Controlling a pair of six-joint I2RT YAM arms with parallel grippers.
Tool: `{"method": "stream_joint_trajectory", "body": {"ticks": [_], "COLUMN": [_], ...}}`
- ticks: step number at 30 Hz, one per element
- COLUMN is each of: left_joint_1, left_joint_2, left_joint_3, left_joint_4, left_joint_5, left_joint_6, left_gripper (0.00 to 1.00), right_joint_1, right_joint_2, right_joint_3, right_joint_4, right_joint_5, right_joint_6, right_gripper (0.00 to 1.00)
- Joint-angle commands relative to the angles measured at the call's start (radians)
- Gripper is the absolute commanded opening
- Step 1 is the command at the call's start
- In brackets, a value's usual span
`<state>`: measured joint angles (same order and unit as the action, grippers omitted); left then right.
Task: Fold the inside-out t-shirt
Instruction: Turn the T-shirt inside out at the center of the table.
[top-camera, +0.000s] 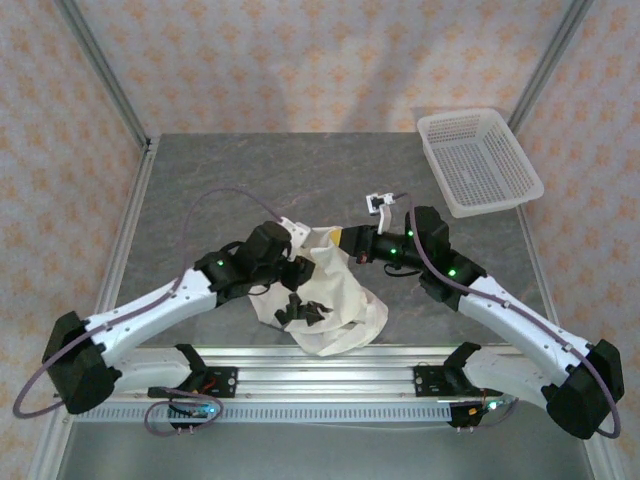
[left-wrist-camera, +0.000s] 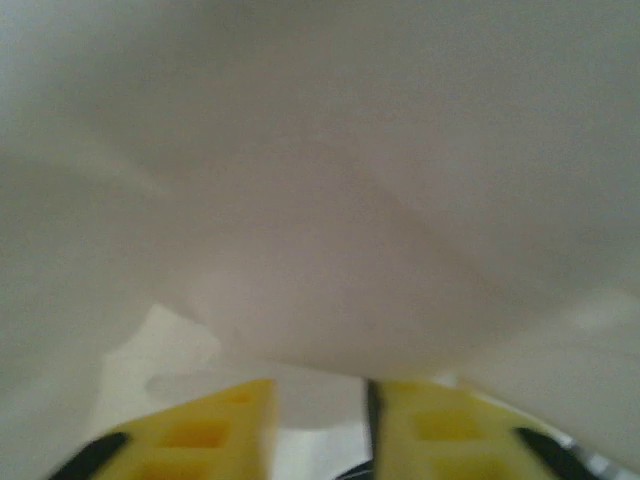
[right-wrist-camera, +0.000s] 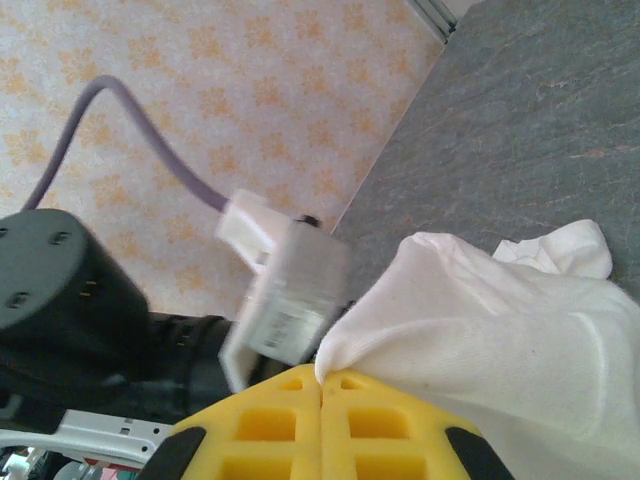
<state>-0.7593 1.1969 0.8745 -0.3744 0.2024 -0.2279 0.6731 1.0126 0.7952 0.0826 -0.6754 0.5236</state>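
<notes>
The t-shirt (top-camera: 325, 290) is lying bunched on the near middle of the desk (top-camera: 250, 170), the right fingers (right-wrist-camera: 270, 425) are clamping a fold, and the left fingers (left-wrist-camera: 225, 430) are standing slightly apart in cloth, grip unclear, so I am advising a firm second hold before spreading.

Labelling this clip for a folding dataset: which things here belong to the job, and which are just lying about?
Job: white t-shirt, bunched; right end effector, shut on its edge; left end effector, at the cloth.
Lying about: white mesh basket, far right on the table.
</notes>
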Motion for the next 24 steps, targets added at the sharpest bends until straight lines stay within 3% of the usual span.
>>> {"method": "stream_joint_trajectory", "body": {"ticks": [1,3,9,12,17,24], "left_joint_1": [0.002,0.002,0.002,0.003,0.022,0.090], "left_joint_2": [0.041,0.058,0.105,0.109,0.008,-0.183], "left_joint_3": [0.041,0.042,0.076,0.114,0.113,0.094], "left_joint_4": [0.090,0.135,0.133,0.090,0.091,0.063], "left_joint_5": [0.026,0.091,-0.038,-0.097,-0.067,0.083], "left_joint_6": [0.000,0.000,-0.033,-0.057,-0.107,-0.170], "left_gripper": [0.46,0.56,0.58,0.44,0.00,0.00], "right_joint_1": [-0.003,-0.004,-0.003,-0.004,-0.024,-0.219], "right_joint_2": [-0.011,-0.013,-0.004,-0.013,-0.057,-0.123], "right_joint_3": [0.033,0.033,0.036,0.027,-0.007,-0.181], "right_joint_4": [0.020,0.018,0.033,0.029,-0.050,-0.114], "right_joint_5": [-0.030,-0.032,-0.064,-0.056,0.015,-0.035], "right_joint_6": [0.010,0.011,0.028,0.036,0.020,0.013], "right_gripper": [0.00,0.00,0.00,0.00,0.00,0.00]}}
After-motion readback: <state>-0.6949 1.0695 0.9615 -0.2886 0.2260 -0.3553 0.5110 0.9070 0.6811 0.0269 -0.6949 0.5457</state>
